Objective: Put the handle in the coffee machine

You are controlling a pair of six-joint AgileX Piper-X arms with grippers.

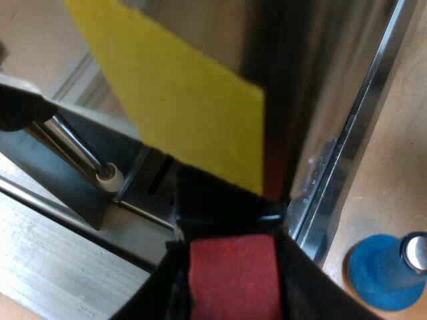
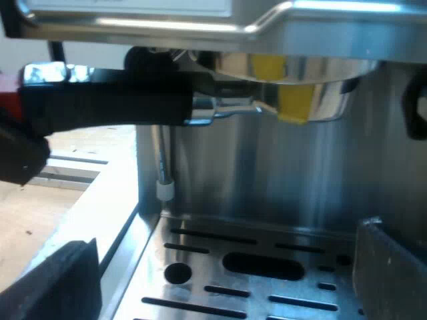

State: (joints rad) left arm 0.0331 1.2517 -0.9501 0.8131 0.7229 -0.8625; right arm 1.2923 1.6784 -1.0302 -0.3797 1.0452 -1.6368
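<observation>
The metal holder sits up under the espresso machine's brew head, a yellow tag on its cup. Its dark handle sticks out sideways past the machine's front corner. My left gripper is shut on the handle's red end, with black fingers on either side of it. The yellow tag shows large just beyond the grip. My right gripper hangs open low over the drip tray, below the holder, with nothing between its fingers.
The steam wand hangs down beside the holder, at the machine's corner; its white tip is close to my left gripper. A blue tamper stands on the wooden table by the machine's base edge.
</observation>
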